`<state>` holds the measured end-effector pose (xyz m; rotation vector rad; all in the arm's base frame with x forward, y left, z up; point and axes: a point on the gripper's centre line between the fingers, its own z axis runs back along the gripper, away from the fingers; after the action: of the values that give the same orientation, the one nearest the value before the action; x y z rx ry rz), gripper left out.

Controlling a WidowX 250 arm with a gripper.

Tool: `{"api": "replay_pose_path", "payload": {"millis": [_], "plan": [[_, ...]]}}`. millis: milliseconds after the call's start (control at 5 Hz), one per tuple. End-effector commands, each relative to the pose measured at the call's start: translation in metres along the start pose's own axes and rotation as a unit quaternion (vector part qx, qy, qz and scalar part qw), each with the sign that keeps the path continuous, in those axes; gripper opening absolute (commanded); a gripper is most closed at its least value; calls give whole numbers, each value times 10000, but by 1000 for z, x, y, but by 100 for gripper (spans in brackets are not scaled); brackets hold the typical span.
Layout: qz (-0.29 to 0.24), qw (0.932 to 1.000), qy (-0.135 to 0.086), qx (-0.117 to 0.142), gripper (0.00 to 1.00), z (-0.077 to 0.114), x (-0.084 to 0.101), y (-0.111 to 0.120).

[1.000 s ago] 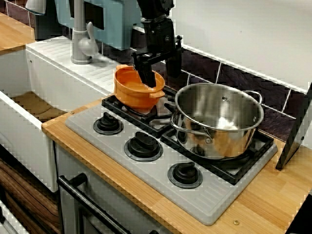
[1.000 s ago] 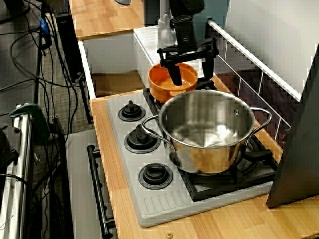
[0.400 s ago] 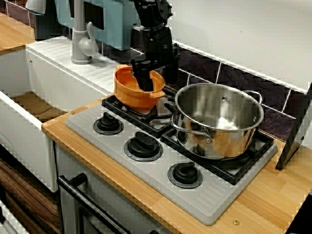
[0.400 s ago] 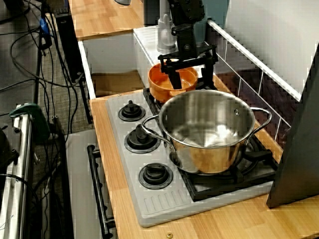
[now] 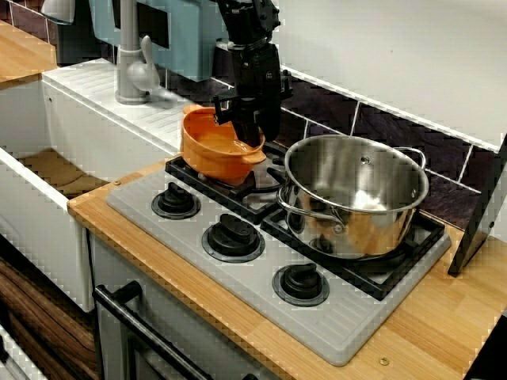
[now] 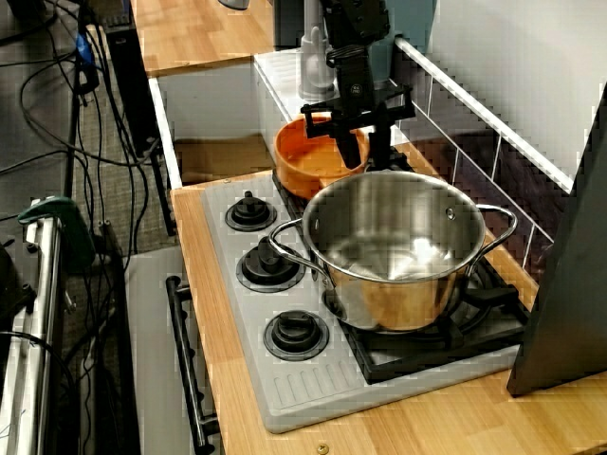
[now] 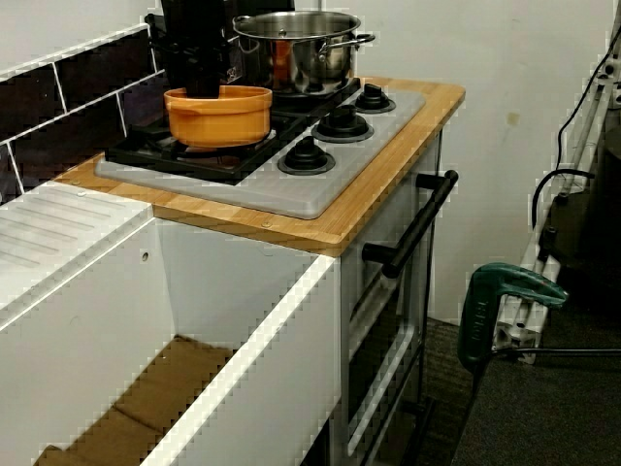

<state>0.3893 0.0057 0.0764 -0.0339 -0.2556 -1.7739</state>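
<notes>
An orange pot (image 5: 212,146) stands on the back left burner of a grey toy stove (image 5: 341,321). My black gripper (image 5: 255,131) comes down from above, and its fingers have closed on the pot's rim on the side nearest the steel pot. One finger is inside the pot, the other outside. The view from the stove's end shows the gripper (image 6: 362,150) at the right rim of the orange pot (image 6: 308,166). From the sink side, the arm hides the back of the orange pot (image 7: 218,118), and the gripper (image 7: 202,85) is mostly a dark shape.
A big steel pot (image 5: 355,194) sits right beside the orange one on the right burners. Three black knobs (image 5: 232,235) line the stove front. A white sink basin (image 5: 36,202) and grey faucet (image 5: 131,67) lie to the left. A dark panel (image 5: 482,214) leans at the far right.
The fingers stood wide apart over the orange pot a second ago and have since closed on its rim. The pot has shifted a little to the left, away from the steel pot.
</notes>
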Motion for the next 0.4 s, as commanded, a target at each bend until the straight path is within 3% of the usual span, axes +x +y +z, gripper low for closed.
{"api": "replay_pose_path", "payload": {"millis": [0, 200], "plan": [[22, 9998, -34, 201, 0, 23, -7, 10], [13, 9997, -79, 229, 0, 30, -7, 7]]}}
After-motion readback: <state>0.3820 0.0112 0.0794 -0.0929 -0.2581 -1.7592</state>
